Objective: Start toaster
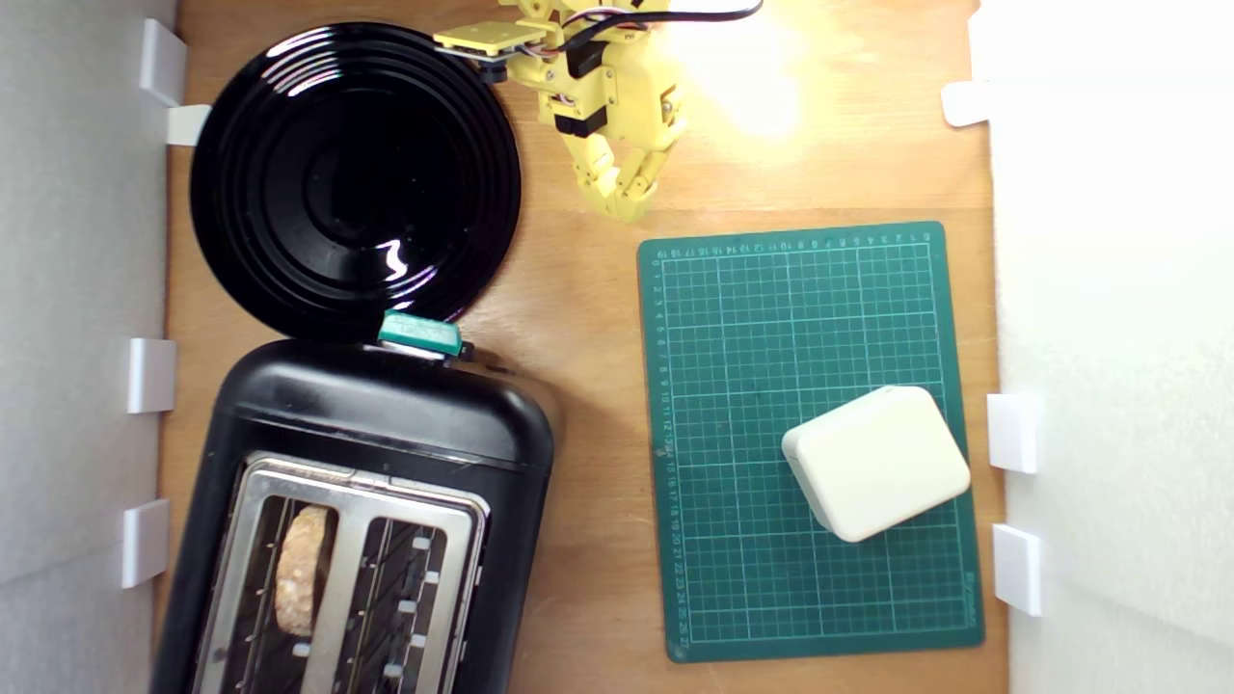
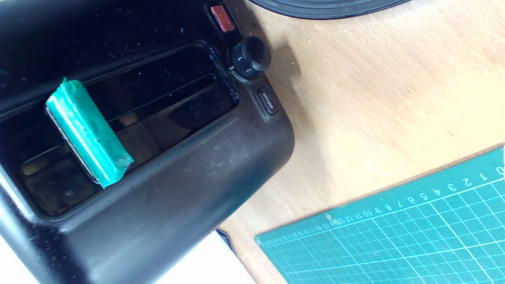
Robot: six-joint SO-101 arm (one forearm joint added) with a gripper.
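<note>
The glossy black toaster (image 1: 386, 414) stands at the lower left of the exterior view, its silver top frame holding a brown slice (image 1: 304, 569) in one slot. Its teal lever (image 1: 419, 333) sticks out of the end that faces the plate. My yellow gripper (image 1: 622, 204) hangs at the top centre, well away from the lever, with its fingers together and nothing between them. The wrist view looks down on the toaster's (image 2: 177, 189) end panel, showing the teal lever (image 2: 88, 132) in its slot, a numbered dial (image 2: 250, 57) and a red button (image 2: 222, 18). No fingers show there.
A round black ribbed plate (image 1: 357, 183) lies just beyond the toaster's lever end. A green cutting mat (image 1: 771, 337) carrying a white rounded box (image 1: 875, 463) fills the exterior view's right. Bare wood separates toaster and mat. White walls with clips border both sides.
</note>
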